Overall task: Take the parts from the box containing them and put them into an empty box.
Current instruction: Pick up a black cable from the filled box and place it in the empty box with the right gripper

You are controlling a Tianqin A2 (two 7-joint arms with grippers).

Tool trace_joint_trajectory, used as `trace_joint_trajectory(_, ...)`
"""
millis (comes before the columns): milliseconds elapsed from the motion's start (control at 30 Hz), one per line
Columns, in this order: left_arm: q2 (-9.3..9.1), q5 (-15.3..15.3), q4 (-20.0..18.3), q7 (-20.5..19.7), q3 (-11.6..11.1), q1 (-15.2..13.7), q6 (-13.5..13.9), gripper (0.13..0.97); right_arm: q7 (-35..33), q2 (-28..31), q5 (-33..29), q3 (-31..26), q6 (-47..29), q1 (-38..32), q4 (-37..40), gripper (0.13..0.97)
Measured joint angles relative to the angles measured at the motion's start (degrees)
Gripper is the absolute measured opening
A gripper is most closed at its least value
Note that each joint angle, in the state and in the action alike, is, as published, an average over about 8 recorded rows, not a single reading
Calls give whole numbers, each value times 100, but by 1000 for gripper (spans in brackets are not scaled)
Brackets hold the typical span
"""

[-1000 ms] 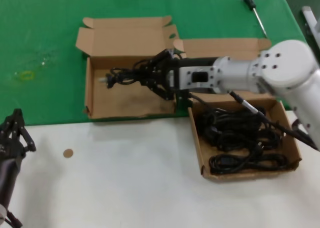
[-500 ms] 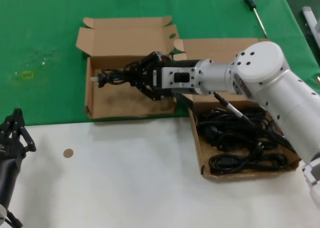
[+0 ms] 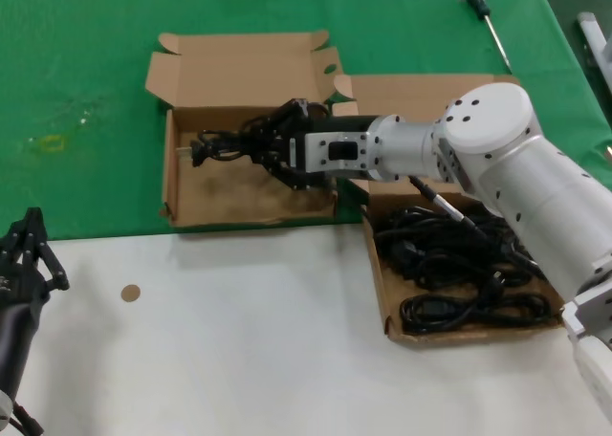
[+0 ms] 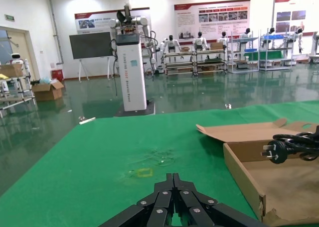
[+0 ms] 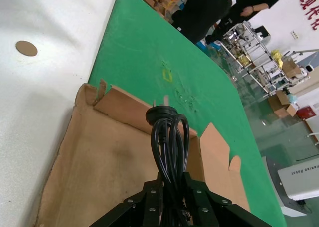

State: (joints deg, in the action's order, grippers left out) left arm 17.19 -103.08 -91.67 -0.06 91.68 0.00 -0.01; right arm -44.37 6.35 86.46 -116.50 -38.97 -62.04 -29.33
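Head view: right claw (image 3: 271, 149) reaching across over the empty box (image 3: 187, 199), clamped on one cable bundle (image 3: 225, 147), plug end pointing toward that box's far-left wall. Held clear above the cardboard floor, as seen from the right wrist, loops (image 5: 168, 142) pinched between the fingers (image 5: 149, 199). Remaining parts (image 3: 459, 269) heaped in the box containing them (image 3: 378, 281), just right of the empty box. Left claw (image 3: 27, 254) parked low over the white bench (image 3: 239, 331), well to the near left of the empty box, fingers drawn together around nothing. Screwdriver (image 3: 483, 13) on green cloth (image 3: 86, 82) far beyond the larger box; small brown disc (image 3: 130, 293) on the bench.
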Motion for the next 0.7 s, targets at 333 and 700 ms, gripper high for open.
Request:
trace_joint_trajectory(333,0,0,0,1,0,0,0,152,-150,-81,9,40,31,-49,124,257)
trace_joint_trajectory(700,0,-1,0,2,-1,0,1,152,-20,-33,-36,23,44,72,-106,413)
